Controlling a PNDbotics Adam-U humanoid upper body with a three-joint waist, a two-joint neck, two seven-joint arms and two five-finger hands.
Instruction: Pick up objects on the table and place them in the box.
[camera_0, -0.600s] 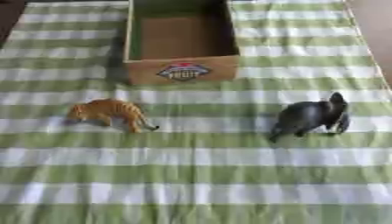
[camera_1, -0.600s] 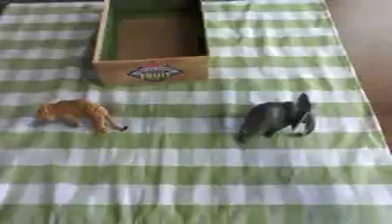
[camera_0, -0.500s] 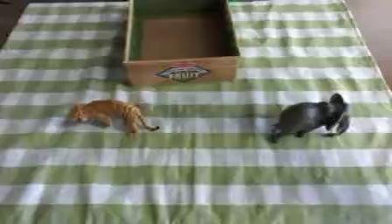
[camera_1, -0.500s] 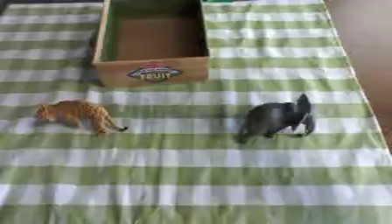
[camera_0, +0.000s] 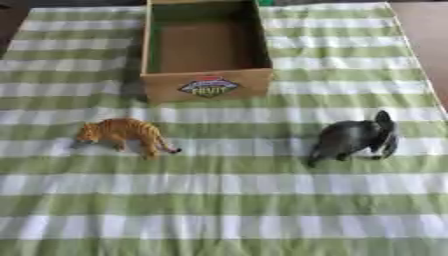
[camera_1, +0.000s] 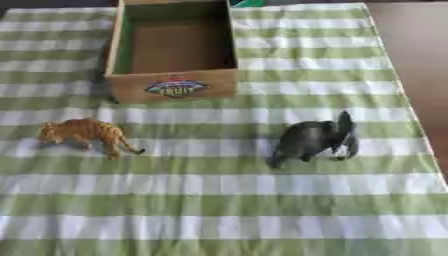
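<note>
No part of the robot's body shows in either view. The left hand and the right hand are both out of frame. No arm, cable, screw or marking comes in from the 9 o'clock side, the 3 o'clock side or the lower corners, so nothing of its colours or shapes can be told. There is a small dark patch (camera_0: 7, 5) at the top edge, about 11 o'clock. It is probably background rather than robot, though that is uncertain.
</note>
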